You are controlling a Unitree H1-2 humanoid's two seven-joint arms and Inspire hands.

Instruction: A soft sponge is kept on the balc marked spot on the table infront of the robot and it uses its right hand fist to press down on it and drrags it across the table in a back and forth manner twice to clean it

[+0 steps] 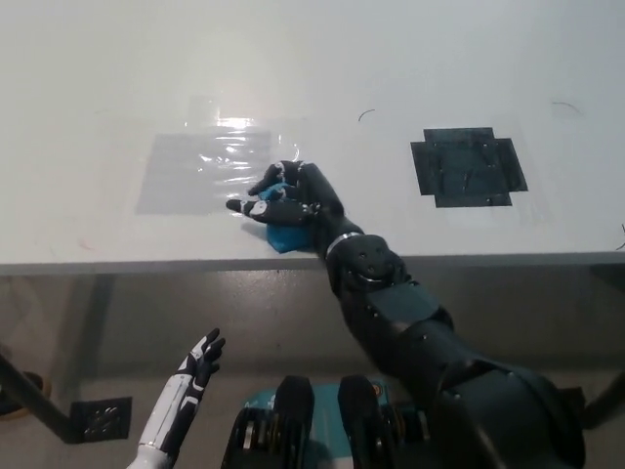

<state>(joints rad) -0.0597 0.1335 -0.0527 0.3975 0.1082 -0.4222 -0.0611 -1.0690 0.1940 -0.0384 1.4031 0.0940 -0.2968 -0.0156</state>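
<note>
**Sponge under right hand at left end of stroke, off the marked spot**

The black right hand [293,202] lies on the white table top [98,78], pressed over the soft blue sponge [285,234], which shows only as a blue patch beneath the palm and at the hand's 6 o'clock side, close to the table's near edge. The hand bears down on the sponge from above; its fingers [256,207] reach out toward 9 o'clock and are not curled into a tight fist, so the hold reads as a downward press under the palm, not a pinch. That suits dragging: weight keeps the sponge flat to the surface and moving with the hand.

The black square marked spot [467,166] lies bare at 3 o'clock from the hand, well apart from it. The sponge is therefore away from its start place.

A glossy transparent film patch [205,173] sits flat on the table, its right edge just beside the fingertips at 9 to 10 o'clock.

The white left hand [195,363] hangs below the table edge at the lower left, fingers apart, holding nothing, clear of the work.

Judgement: a wiping stroke is under way. The number of strokes completed cannot be told.
</note>
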